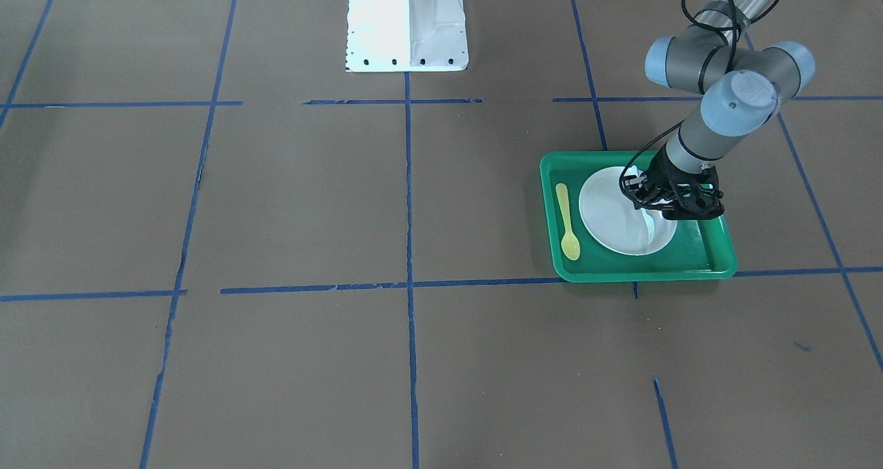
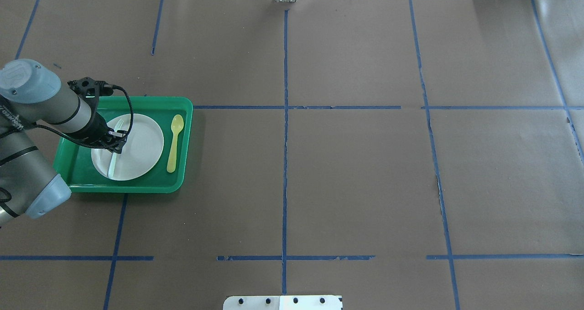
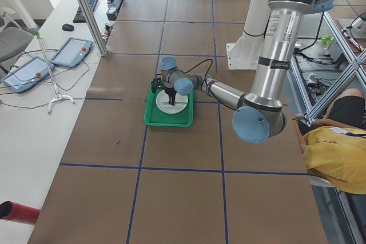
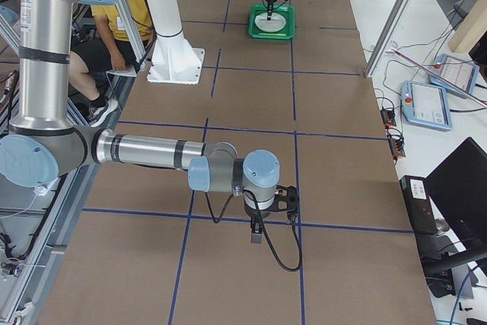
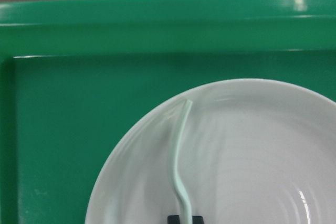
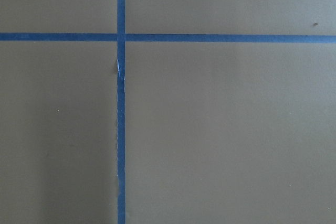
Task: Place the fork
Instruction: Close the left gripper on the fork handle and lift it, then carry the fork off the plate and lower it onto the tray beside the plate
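A green rectangular plastic tray (image 2: 186,118) near the bench's left edge holds a round white plate (image 2: 142,142). The left gripper (image 2: 118,147) is pinched closed on the small pale plastic fork (image 5: 178,167) over the plate's left side. A yellow plastic spoon (image 2: 173,142) lies beside the plate. Whether the right gripper (image 4: 256,235) is closed cannot be told.

Lit brightly and evenly from overhead, with only soft, faint shadows. Bright white at the robot base (image 1: 407,21). In the left wrist view, slightly soft, flecked with glare on the green tray (image 5: 157,24) rim and the plate (image 5: 252,145), with the pale fork (image 5: 181,150) low in contrast. Dimmer toward the lower left in the right wrist view.
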